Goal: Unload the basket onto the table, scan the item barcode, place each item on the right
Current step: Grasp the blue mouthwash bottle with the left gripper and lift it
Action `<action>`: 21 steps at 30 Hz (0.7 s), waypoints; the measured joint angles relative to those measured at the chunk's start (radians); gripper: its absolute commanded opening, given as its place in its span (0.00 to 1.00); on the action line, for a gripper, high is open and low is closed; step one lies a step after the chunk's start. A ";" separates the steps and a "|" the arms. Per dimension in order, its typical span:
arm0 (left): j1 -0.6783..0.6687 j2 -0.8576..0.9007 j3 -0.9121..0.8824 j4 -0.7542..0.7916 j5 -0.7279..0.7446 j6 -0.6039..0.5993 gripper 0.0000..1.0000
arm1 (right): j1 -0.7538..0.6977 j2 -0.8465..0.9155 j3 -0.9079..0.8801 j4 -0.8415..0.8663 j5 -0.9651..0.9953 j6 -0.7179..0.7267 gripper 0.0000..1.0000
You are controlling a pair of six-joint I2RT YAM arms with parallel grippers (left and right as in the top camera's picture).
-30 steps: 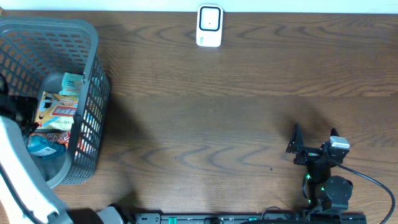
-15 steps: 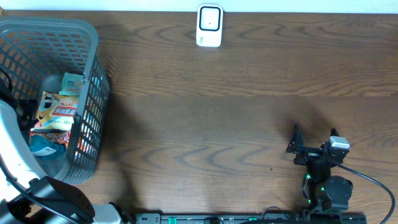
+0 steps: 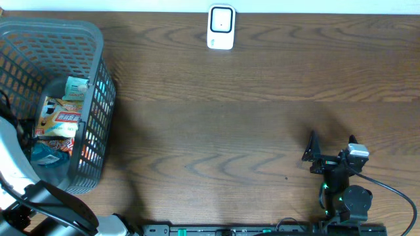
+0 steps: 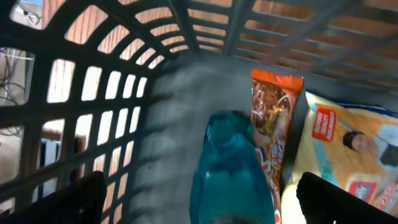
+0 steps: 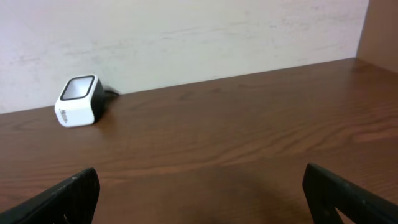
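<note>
Left gripper (image 4: 202, 202) spread open, empty — inside basket (image 4: 93, 81) at the table's (image 3: 230, 131) left edge, blue item (image 4: 230, 168) lying between its fingers — right gripper (image 5: 199, 199) open, empty.

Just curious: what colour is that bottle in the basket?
Bottle: translucent blue, clearest in left wrist view.

Overhead: straight down on whole tabletop (image 3: 230, 124). Left wrist: close, past left tool (image 4: 199, 202) into basket (image 4: 186, 25). Right wrist: low, beyond right tool (image 5: 199, 199) toward scanner (image 5: 78, 101), shared with overhead.
</note>
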 measured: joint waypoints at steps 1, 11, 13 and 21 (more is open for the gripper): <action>0.003 0.000 -0.010 0.011 0.000 0.000 0.98 | 0.000 0.000 0.000 0.000 0.000 0.000 0.99; 0.003 0.002 -0.089 0.113 0.046 -0.001 0.72 | 0.000 0.000 0.000 0.000 0.000 0.000 0.99; 0.004 0.000 -0.090 0.117 0.046 -0.005 0.50 | 0.000 0.000 0.000 0.000 0.000 0.000 0.99; 0.003 -0.001 -0.090 0.129 0.058 0.000 0.29 | 0.000 0.000 0.000 0.000 0.000 0.000 0.99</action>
